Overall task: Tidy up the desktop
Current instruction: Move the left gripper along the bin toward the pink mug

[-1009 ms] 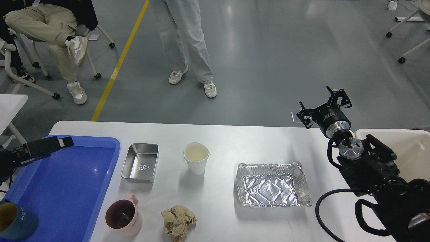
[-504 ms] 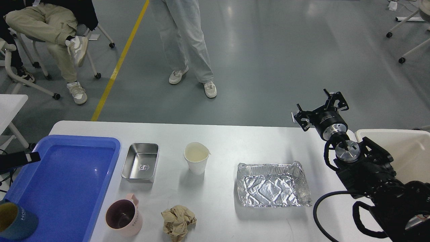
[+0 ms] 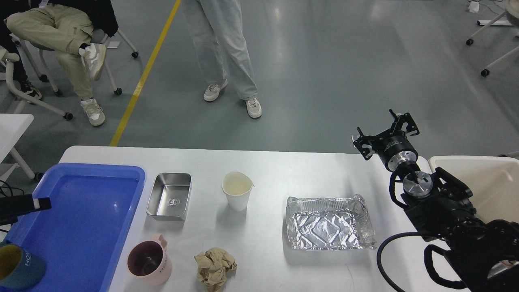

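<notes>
The white desktop point(image 3: 284, 170) carries a steel tin point(image 3: 169, 196), a white paper cup point(image 3: 237, 194), a crumpled foil tray point(image 3: 328, 223), a pink mug point(image 3: 149, 263) and a ball of brown paper point(image 3: 215, 267). My right gripper point(image 3: 383, 132) is open and empty, high over the table's far right edge, behind the foil tray. My left gripper point(image 3: 28, 203) shows only as a dark bar with a white band behind its black tip at the left edge, over the blue tray's left rim. Its fingers cannot be told apart.
A blue plastic tray point(image 3: 81, 215) fills the table's left end and holds a dark blue cup point(image 3: 16, 265) at its near corner. A cream bin point(image 3: 486, 178) stands at the right, beside my right arm. People sit and stand beyond the table.
My left gripper has drawn back to the left and down, from the tray's far corner to the view's edge. My right gripper has shifted slightly to the left.
</notes>
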Tool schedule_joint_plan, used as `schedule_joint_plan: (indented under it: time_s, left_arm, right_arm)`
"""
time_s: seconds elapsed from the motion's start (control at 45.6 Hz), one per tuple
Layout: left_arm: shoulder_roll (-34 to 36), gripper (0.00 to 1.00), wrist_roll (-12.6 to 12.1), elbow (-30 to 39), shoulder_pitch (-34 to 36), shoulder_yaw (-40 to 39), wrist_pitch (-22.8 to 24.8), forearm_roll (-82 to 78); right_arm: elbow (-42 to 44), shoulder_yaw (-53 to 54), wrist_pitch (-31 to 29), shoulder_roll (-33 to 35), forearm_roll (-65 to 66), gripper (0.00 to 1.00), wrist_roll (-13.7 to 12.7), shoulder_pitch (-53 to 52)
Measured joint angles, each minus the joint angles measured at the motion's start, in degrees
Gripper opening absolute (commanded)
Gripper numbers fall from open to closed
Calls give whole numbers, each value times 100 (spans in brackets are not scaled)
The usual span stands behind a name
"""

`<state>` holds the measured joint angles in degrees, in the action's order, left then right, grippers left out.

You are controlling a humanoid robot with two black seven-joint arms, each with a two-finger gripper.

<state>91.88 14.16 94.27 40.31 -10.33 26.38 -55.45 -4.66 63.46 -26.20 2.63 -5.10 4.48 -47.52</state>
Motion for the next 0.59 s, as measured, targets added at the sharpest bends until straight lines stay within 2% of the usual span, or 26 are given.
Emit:
schedule_joint_plan:
  time_s: [0.11, 0.219, 0.46, 0.592]
  left_arm:
    - [-53, 96, -72, -137, 47, -36, 290, 11]
    - [-106, 96, -152, -295, 49, -36, 257, 22]
    - [-602, 96, -893, -417, 40, 11, 8, 25]
    - [-954, 94, -1082, -416, -8, 44, -329, 14]
  right_arm:
    - [0, 0, 0, 0, 0, 100, 8, 0]
    - [0, 0, 0, 0, 0, 100, 9, -1]
    - [0, -9, 0, 0, 0, 100, 9, -2]
    - [0, -9, 0, 0, 0, 100, 9, -1]
